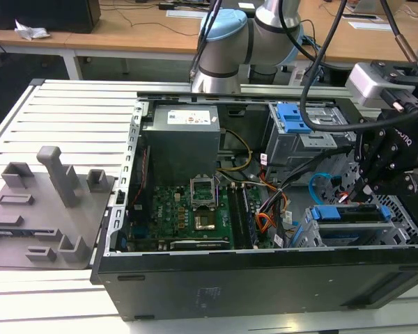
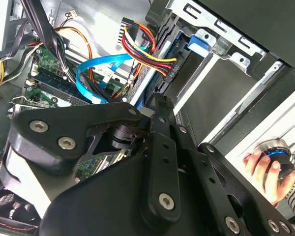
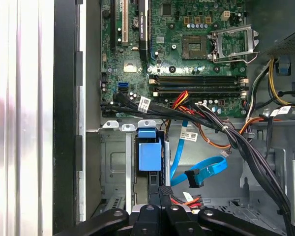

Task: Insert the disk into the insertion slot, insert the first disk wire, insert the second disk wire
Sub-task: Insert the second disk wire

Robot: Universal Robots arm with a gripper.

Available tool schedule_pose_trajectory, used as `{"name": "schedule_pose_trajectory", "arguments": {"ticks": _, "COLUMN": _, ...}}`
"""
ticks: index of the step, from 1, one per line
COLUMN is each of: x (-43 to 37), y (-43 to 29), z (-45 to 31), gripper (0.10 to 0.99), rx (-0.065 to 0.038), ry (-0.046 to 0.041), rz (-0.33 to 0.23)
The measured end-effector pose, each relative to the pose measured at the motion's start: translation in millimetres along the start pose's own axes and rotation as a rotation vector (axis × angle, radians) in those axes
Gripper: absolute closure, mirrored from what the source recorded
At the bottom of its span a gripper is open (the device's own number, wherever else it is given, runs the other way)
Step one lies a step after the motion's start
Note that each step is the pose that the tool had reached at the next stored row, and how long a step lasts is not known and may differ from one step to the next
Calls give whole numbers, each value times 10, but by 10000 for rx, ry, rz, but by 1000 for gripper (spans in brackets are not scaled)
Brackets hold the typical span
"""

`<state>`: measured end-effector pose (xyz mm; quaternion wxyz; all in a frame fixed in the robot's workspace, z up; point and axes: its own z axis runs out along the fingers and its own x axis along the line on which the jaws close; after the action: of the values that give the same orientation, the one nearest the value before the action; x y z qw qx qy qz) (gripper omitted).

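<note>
The black tool sits closest in the first wrist view, jaws drawn together on nothing I can make out, close over the disk. The disk stands edge-up in the insertion slot, its blue carrier showing. It looks stiff and fairly heavy, and the carrier's edges seem the safest hold. The blue wire lies loose nearby. It looks limp and is probably best gripped at its black connector.
</note>
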<state>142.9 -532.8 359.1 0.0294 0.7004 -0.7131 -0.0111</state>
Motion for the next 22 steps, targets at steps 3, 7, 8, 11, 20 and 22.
{"name": "schedule_pose_trajectory", "arguments": {"ticks": 3, "x": 0, "y": 0, "z": 0, "gripper": 918, "rx": 0, "ry": 0, "rz": 0}}
{"name": "schedule_pose_trajectory", "arguments": {"ticks": 7, "x": 0, "y": -1, "z": 2, "gripper": 725, "rx": -1, "ry": -1, "rz": 1}}
{"name": "schedule_pose_trajectory", "arguments": {"ticks": 8, "x": 0, "y": -6, "z": 2, "gripper": 725, "rx": 0, "ry": -3, "rz": 0}}
{"name": "schedule_pose_trajectory", "arguments": {"ticks": 11, "x": -3, "y": -41, "z": -1, "gripper": 725, "rx": 0, "ry": 0, "rz": 0}}
{"name": "schedule_pose_trajectory", "arguments": {"ticks": 20, "x": -119, "y": -139, "z": -10, "gripper": 725, "rx": 0, "ry": 1, "rz": -14}}
{"name": "schedule_pose_trajectory", "arguments": {"ticks": 22, "x": -166, "y": -147, "z": -12, "gripper": 725, "rx": 0, "ry": 0, "rz": -16}}
